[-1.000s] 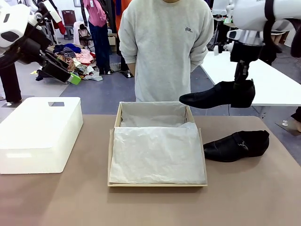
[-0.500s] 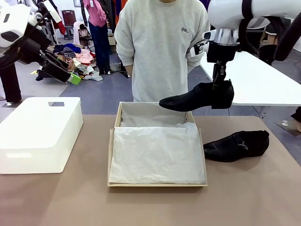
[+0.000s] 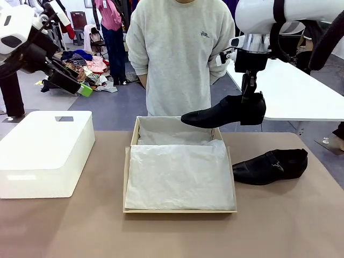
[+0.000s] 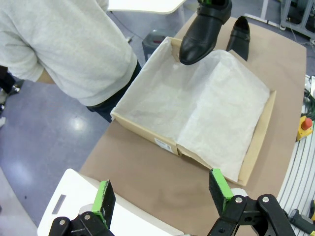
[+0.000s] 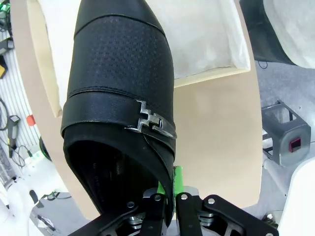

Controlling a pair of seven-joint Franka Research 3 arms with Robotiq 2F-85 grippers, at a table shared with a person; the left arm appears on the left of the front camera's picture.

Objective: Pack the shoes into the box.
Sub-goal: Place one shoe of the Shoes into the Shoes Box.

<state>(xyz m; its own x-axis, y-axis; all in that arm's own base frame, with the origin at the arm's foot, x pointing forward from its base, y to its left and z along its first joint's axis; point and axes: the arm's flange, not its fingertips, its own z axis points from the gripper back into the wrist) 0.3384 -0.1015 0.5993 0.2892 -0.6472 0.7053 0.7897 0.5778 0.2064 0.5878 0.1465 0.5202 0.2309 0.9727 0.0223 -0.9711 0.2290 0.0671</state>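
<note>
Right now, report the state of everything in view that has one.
Box: open, no shoe inside.
Lifted shoe: airborne, toe above the box's far end.
Second shoe: lying on table, beside box.
Right pincer: shut on lifted shoe's heel.
Left pincer: open, empty.

Held shoe (image 3: 223, 114): black leather with a soft sheen. In the right wrist view its vamp is finely perforated, the strap smooth, the buckle (image 5: 150, 123) bright metal.
Second shoe (image 3: 270, 166), right of frame: same leather, glossy.
Box (image 3: 180, 211): tan cardboard, matt.
Lining (image 3: 180, 177): white tissue paper, creased.
Tabletop (image 3: 172, 236): smooth, matt beige.
White bin (image 3: 45, 153), left of frame: smooth plastic.
Person's sweatshirt (image 3: 177, 54): grey fleecy cloth.
</note>
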